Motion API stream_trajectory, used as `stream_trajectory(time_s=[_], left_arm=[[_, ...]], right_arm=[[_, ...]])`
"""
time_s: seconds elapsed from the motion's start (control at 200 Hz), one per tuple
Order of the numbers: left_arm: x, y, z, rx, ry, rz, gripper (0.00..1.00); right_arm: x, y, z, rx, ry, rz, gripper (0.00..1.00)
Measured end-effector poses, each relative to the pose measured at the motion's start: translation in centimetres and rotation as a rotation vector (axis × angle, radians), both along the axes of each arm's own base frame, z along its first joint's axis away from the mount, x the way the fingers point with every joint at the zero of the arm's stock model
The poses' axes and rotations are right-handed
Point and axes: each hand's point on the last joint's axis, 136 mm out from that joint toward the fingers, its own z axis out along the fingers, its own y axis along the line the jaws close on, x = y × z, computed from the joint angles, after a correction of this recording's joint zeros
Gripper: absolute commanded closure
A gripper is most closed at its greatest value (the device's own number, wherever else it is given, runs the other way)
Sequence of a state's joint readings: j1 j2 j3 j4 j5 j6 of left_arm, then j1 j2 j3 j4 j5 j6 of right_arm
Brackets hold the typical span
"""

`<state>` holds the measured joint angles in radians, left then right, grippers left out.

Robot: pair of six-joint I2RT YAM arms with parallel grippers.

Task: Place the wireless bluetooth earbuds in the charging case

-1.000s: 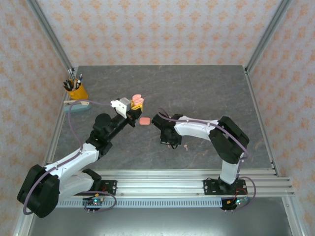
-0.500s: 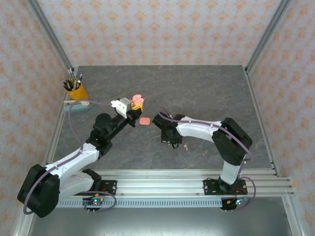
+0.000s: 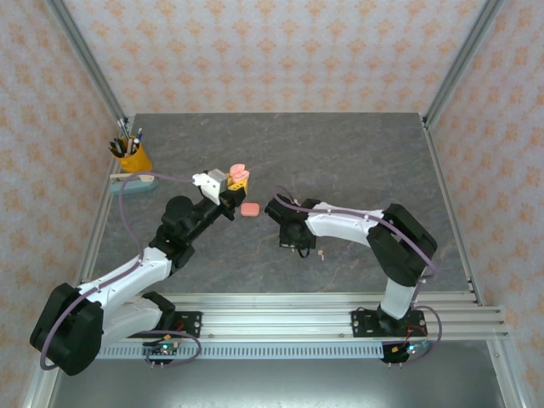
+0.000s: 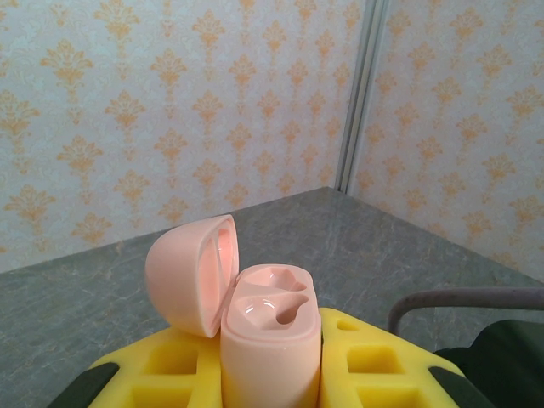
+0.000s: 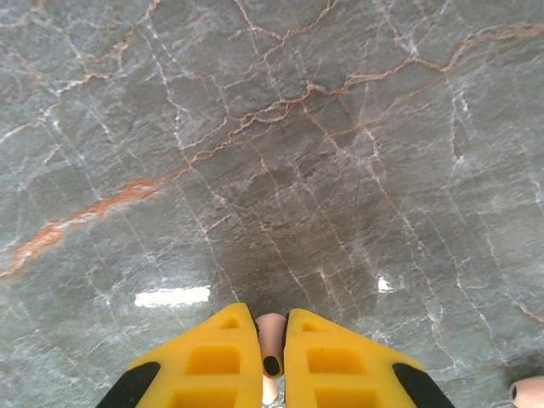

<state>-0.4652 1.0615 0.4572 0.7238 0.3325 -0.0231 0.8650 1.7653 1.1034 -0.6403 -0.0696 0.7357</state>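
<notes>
My left gripper (image 3: 235, 182) is raised above the table and shut on a pink charging case (image 4: 270, 336), held upright between the yellow fingers (image 4: 391, 365). Its lid (image 4: 191, 272) is hinged open to the left, and both sockets look empty. The same case (image 3: 239, 172) shows pink at the gripper's tip in the top view. My right gripper (image 5: 271, 361) is low over the marble table, pointing down. It is shut on a pale-pink earbud (image 5: 272, 327), whose stem runs between the fingers. A second earbud (image 3: 320, 252) lies just right of that gripper (image 3: 296, 245), at the corner of the right wrist view (image 5: 527, 391).
A second, closed pink case (image 3: 250, 208) lies on the table between the two grippers. A yellow pen cup (image 3: 133, 156) and a pale flat object (image 3: 134, 183) sit at the far left edge. Patterned walls enclose the table (image 3: 357, 153).
The right arm has shifted very slightly near the table with the earbud still in its grip. The left arm and the open case have stayed still.
</notes>
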Motion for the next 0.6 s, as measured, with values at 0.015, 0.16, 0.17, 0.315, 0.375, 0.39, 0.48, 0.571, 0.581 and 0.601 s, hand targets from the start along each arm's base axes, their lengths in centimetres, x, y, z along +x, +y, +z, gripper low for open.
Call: stream_trajectory(time_s=[0.015,0.16,0.17,0.315,0.375,0.39,0.48,0.571,0.581,0.601], left_arm=[[0.0,0.0,0.0,0.001,0.001,0.0,1.0],[0.1,0.0,-0.2,0.003,0.007,0.0,1.0],[0.1,0.0,-0.3,0.004,0.007,0.0,1.0],[0.1,-0.1,-0.3,0.004,0.008,0.0,1.0],[0.1,-0.1,-0.2,0.004,0.008,0.0,1.0],[0.1,-0.1,-0.3,0.004,0.008,0.0,1.0],[0.2,-0.1,-0.4,0.005,0.011,0.0,1.0],[0.2,-0.1,-0.6,0.009,0.018,0.0,1.0],[0.3,-0.1,-0.7,0.009,0.019,0.0,1.0],[0.3,-0.1,-0.7,0.01,0.02,0.0,1.0]], right_arm=[[0.0,0.0,0.1,0.003,-0.003,-0.001,0.9],[0.6,0.1,1.7,0.038,-0.039,-0.006,0.9],[0.6,0.1,1.8,0.039,-0.041,-0.006,0.9],[1.0,0.0,3.3,0.068,-0.076,-0.014,0.9],[1.1,0.0,3.9,0.08,-0.09,-0.016,0.9],[1.2,0.0,4.1,0.084,-0.094,-0.018,0.9],[1.4,-0.1,5.2,0.106,-0.118,-0.025,0.9],[1.8,-0.3,6.5,0.133,-0.144,-0.033,0.9],[1.8,-0.4,6.7,0.136,-0.148,-0.034,0.9],[1.9,-0.4,7.0,0.142,-0.155,-0.035,0.9]])
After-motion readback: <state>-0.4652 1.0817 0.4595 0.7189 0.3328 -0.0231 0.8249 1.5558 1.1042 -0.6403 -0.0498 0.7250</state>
